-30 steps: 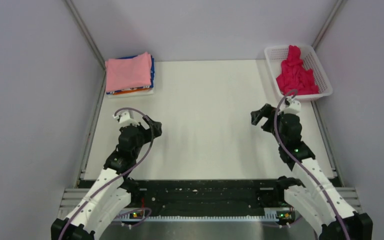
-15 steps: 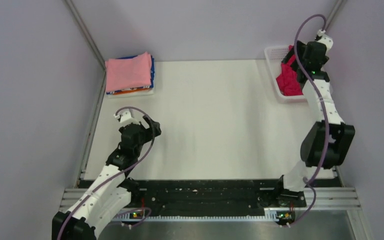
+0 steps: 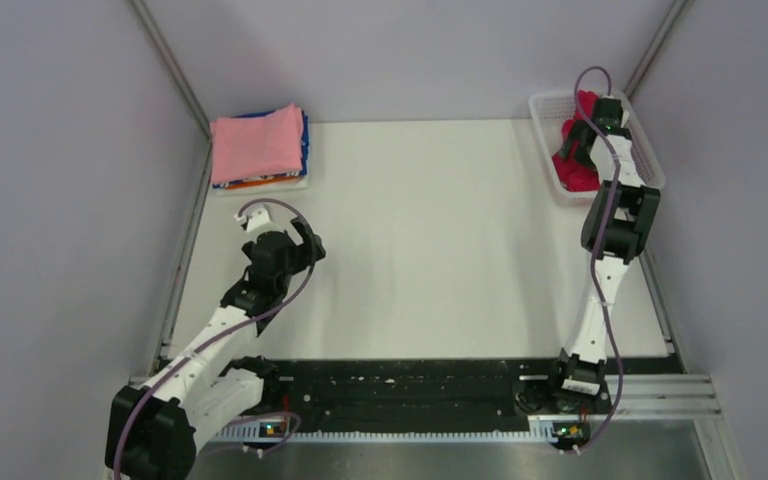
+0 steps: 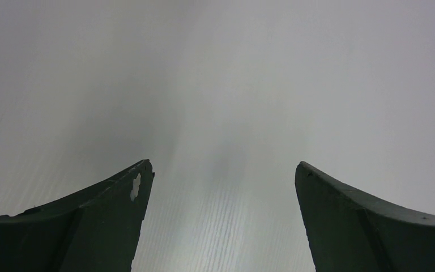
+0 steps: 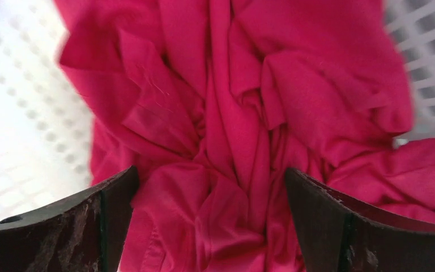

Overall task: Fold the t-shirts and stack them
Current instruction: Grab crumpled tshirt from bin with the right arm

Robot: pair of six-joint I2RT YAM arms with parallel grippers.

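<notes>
Right gripper [image 5: 210, 170] hangs wide open over the crumpled crimson t-shirt [image 5: 249, 113] in the mesh basket [image 5: 17, 130]; left gripper [image 4: 224, 164], far from it, gapes empty

No writing, label, brand, number or sign is showing readably in any view. The stacked t-shirts [image 3: 258, 143], the crimson t-shirt [image 5: 232, 113] and the basket [image 3: 544, 125] are showing none.
</notes>
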